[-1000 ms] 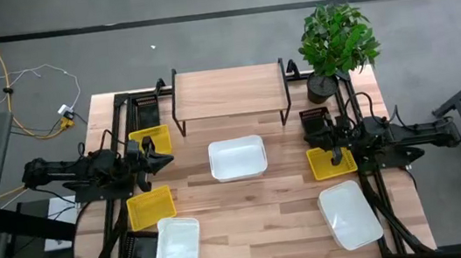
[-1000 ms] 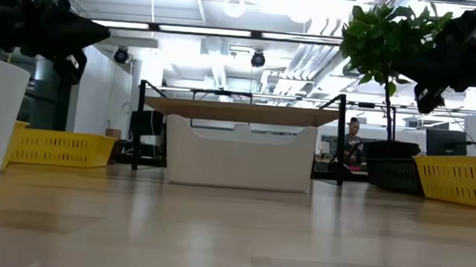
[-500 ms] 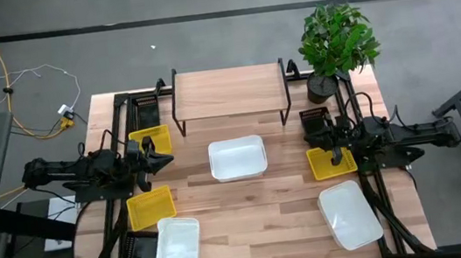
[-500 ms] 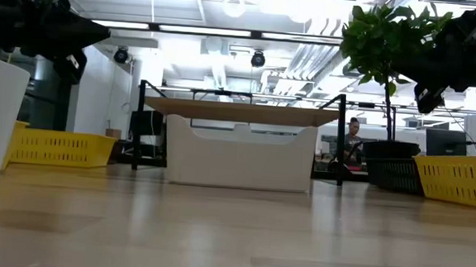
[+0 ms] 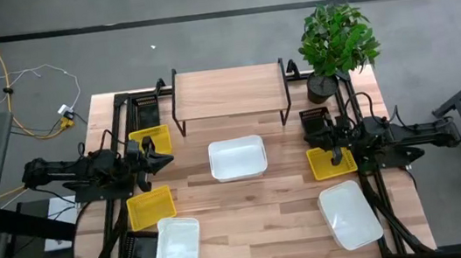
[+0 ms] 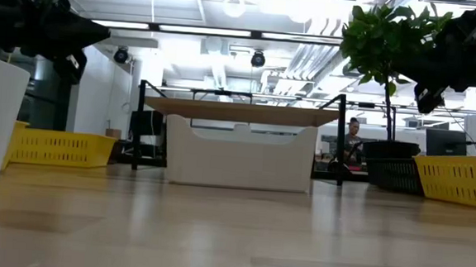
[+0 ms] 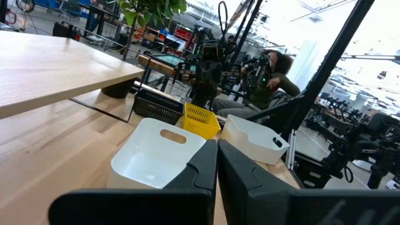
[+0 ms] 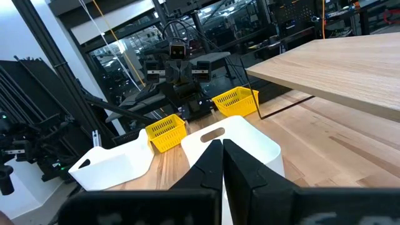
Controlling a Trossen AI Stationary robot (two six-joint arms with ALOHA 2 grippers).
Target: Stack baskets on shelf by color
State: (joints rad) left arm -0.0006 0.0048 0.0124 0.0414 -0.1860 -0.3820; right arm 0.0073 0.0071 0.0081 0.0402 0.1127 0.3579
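Landmark: the shelf [image 5: 229,91], a low riser with a light wooden top and thin black legs, stands at the far middle of the table [image 5: 260,222]; its top board is bare.
White baskets: three.
First white basket [image 5: 238,158]: on the table just in front of the shelf, centred on it.
Second white basket [image 5: 176,249]: well in front of the shelf, toward the left near corner of the table.
Third white basket [image 5: 348,214]: well in front of the shelf, toward the right near corner, lying askew.
Yellow baskets: three.
First yellow basket [image 5: 152,141]: just left of the shelf's front left leg.
Second yellow basket [image 5: 150,207]: farther forward on the shelf's left side, between the first yellow one and the left white one.
Third yellow basket [image 5: 331,162]: to the right of the shelf and forward of it, under the right arm's tip.
Black baskets: three can be made out.
First black basket [image 5: 147,113]: beside the shelf's left end.
Second black basket [image 5: 315,122]: just right of the shelf's front right leg.
Third black basket [image 5: 141,246]: far forward on the left, just beside the left white basket.
Left gripper [image 5: 165,161]: hangs above the table left of the central white basket, forward of the shelf; its fingers are pressed together, holding nothing.
Right gripper [image 5: 336,161]: over the third yellow basket, right of the shelf; fingers likewise together and empty.
Plant [image 5: 336,41]: one, potted, beside the shelf's right end.
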